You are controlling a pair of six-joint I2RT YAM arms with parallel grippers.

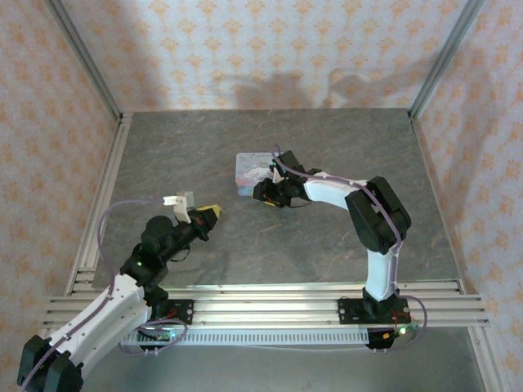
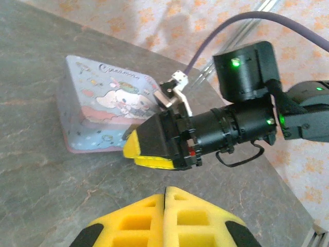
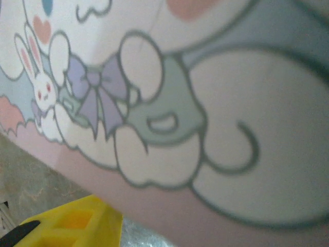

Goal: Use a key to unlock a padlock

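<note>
Grey stone-look counter [image 1: 327,147] carries a cartoon tin [image 1: 248,171]; the right hand [image 1: 268,198] sits at its near side, at least partly open, how far impossible to tell; left hand [image 1: 209,212] hovers apart, fingers pressed together.

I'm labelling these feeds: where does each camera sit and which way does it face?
Top external: above and behind the robot, looking down on the table, with the left hand apart and the right hand at the tin.
Left wrist: on the left arm, facing across the table at the tin and right hand; own yellow fingertips closed at bottom.
Right wrist: close up to the tin's cartoon print; one yellow fingertip lower left.
Shared: all three show the tin.
</note>
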